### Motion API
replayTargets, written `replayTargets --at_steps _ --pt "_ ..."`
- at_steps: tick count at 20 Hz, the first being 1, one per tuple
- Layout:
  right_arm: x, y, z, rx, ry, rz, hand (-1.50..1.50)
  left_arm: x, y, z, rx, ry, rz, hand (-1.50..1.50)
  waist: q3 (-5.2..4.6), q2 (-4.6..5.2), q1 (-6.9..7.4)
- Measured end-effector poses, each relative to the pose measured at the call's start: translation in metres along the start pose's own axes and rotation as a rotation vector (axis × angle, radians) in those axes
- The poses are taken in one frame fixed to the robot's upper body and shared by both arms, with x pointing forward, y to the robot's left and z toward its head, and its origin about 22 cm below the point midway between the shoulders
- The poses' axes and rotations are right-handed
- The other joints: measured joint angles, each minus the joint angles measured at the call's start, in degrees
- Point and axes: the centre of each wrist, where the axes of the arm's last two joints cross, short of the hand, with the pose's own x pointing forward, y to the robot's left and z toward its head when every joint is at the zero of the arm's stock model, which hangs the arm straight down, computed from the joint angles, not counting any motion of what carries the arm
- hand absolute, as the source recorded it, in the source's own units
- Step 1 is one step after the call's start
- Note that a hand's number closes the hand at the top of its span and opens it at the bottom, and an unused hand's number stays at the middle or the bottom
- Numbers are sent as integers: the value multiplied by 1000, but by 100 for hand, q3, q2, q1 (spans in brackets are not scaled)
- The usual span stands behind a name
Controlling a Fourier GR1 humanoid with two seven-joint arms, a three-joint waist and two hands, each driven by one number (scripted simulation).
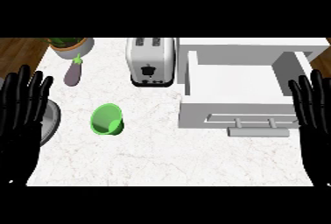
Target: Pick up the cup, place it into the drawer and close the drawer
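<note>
A green cup [107,119] lies on its side on the white marble counter [168,157], left of centre, its mouth facing down-left. To its right the white drawer [233,78] stands pulled open, its inside bare, with a grey bar handle [258,127] on its front panel. My left hand [22,109] rests open at the left edge, fingers up, well apart from the cup. At the right edge my right hand [313,109] rests open beside the drawer's right side. Neither hand holds anything.
A white toaster [153,61] stands behind the cup, just left of the drawer. A purple eggplant [74,72] lies at the back left, below a potted plant [67,43]. A grey round object [50,122] shows partly behind my left hand.
</note>
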Motion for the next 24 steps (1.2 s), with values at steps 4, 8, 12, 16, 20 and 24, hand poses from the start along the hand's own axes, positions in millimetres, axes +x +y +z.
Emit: replayTargets --at_steps 4,8,12,16,20,24 --pt "-5 0 -1 8 15 -7 -150 -13 -3 -2 -29 2 31 -150 16 -8 -21" --pt "-1 6 1 46 65 -59 -150 -26 -7 -13 -62 52 136 -150 19 0 -63" --pt "-3 8 -2 65 104 -101 -150 -42 -18 -16 -66 107 230 -150 22 -4 -54" --pt "0 10 -8 69 118 -117 -150 -51 -23 -17 -67 126 271 -150 24 -10 -43" --pt "-9 10 -7 68 119 -122 -150 -54 -30 -27 -66 134 289 -150 23 -10 -40" --pt "-6 8 -9 68 124 -123 -150 -49 -32 -33 -61 139 286 -150 24 -13 -39"
